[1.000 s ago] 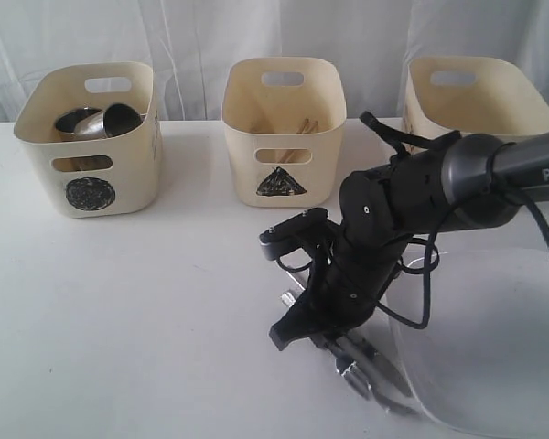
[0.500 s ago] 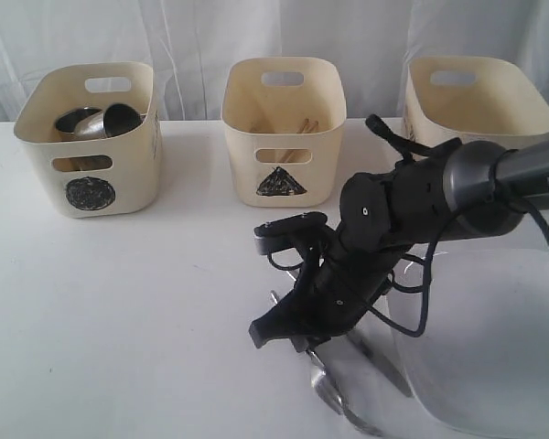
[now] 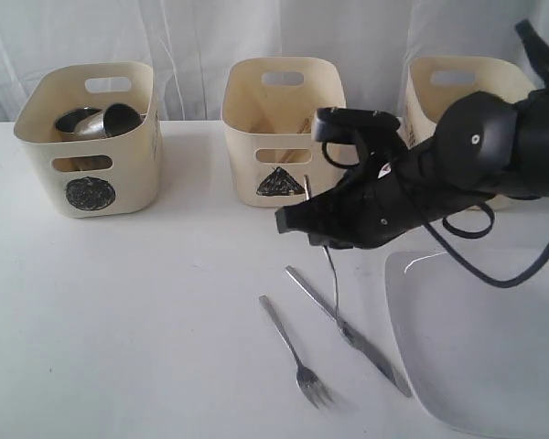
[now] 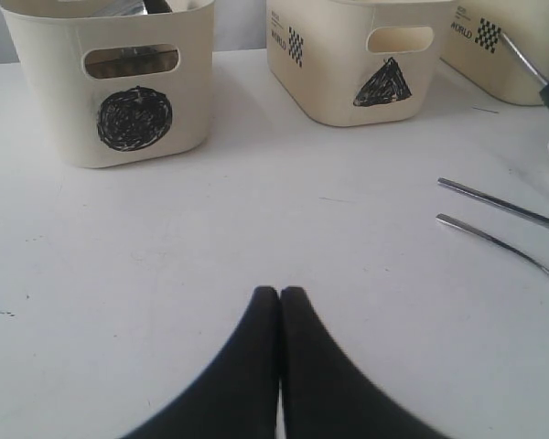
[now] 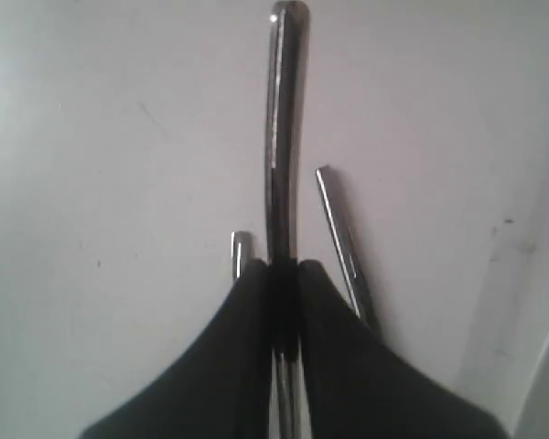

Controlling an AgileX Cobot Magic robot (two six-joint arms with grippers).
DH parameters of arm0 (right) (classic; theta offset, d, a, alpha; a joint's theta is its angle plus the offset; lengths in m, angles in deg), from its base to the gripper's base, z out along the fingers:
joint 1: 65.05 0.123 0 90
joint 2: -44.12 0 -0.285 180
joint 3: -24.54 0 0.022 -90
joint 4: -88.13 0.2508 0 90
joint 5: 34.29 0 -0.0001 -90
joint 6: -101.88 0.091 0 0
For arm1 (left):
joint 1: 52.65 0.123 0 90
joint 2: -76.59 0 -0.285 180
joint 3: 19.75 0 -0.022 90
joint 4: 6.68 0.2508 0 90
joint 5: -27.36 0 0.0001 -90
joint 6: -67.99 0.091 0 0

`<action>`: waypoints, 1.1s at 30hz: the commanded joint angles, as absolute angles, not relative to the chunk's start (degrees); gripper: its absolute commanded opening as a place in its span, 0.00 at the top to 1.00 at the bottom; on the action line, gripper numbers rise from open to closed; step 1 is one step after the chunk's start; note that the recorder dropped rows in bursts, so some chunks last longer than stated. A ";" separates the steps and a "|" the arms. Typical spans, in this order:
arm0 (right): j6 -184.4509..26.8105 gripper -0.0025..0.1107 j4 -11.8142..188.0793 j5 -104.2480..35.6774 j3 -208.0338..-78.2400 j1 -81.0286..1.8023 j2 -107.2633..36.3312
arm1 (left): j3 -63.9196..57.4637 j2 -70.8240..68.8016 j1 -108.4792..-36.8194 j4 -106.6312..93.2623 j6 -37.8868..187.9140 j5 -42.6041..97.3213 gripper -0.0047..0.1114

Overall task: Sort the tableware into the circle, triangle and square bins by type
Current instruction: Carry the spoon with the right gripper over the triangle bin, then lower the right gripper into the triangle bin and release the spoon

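Exterior, left wrist both face bins (image 3: pixel 284 119)

Lab test setup: white table (image 3: pixel 119 311), curtain backdrop (image 3: pixel 192 37), marked bins (image 3: pixel 284 110).

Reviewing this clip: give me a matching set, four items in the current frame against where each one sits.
1 steel mugs
2 spoon
3 fork
4 white plate

Places, as the exterior view shows them:
A clamped in the right hand
B on the table, left of the knife
C inside the circle bin
D on the table, right of the knife

Pairs: 1-C, 2-A, 3-B, 4-D
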State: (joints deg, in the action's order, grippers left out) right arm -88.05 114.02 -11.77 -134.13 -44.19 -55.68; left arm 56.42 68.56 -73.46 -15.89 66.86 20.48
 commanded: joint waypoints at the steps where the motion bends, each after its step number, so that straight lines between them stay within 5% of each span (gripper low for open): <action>1: -88.70 0.98 118.13 -19.79 -133.85 -47.82 -52.30 | 56.84 68.80 -73.44 -15.96 66.72 20.32 0.96; 10: -88.44 0.98 127.34 -33.54 -143.62 -54.92 -54.13 | 56.84 68.80 -73.44 -15.96 66.72 20.32 0.96; 22: -82.01 0.94 127.36 -37.85 -176.63 -54.94 -83.70 | 56.84 68.80 -73.44 -15.96 66.72 20.32 0.96; 26: -89.59 0.76 127.14 -28.28 -183.68 -52.81 -89.97 | 56.84 68.80 -73.44 -15.96 66.72 20.32 0.96; 33: -95.17 0.75 110.28 -0.70 -175.48 -51.96 -80.42 | 56.84 68.80 -73.44 -15.96 66.72 20.32 0.96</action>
State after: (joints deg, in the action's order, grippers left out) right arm -95.02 119.36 -8.65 -179.49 -52.39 -84.46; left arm 56.42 68.56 -73.46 -15.89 66.86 20.48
